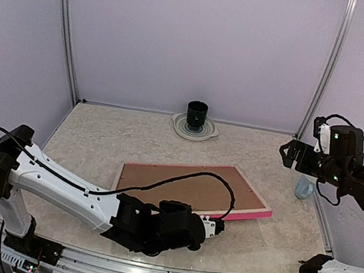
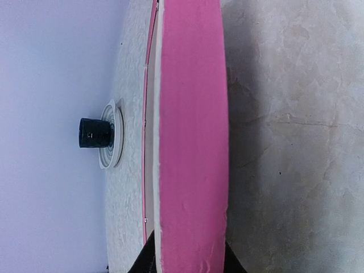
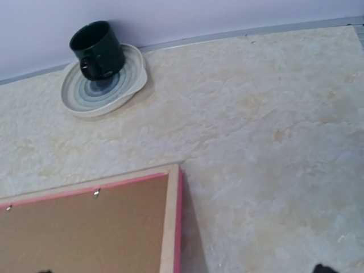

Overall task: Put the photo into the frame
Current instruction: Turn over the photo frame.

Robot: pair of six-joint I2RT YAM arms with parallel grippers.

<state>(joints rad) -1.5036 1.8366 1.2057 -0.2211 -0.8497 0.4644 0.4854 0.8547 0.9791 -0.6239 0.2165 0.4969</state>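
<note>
The left arm (image 1: 56, 186) reaches low along the near edge of the table, its wrist rolled sideways. The left tool (image 1: 214, 227) points right, and its dark fingers (image 2: 147, 260) are closed from both sides on the pink rim of the frame (image 2: 190, 142). The right arm (image 1: 362, 182) is folded and raised at the right side. The right tool (image 1: 287, 154) points left, high above the table, fingers (image 3: 324, 268) spread wide and holding nothing.

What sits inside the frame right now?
A brown backing board fills the frame, back side up. Anything beneath the board, photo included, is covered.
</note>
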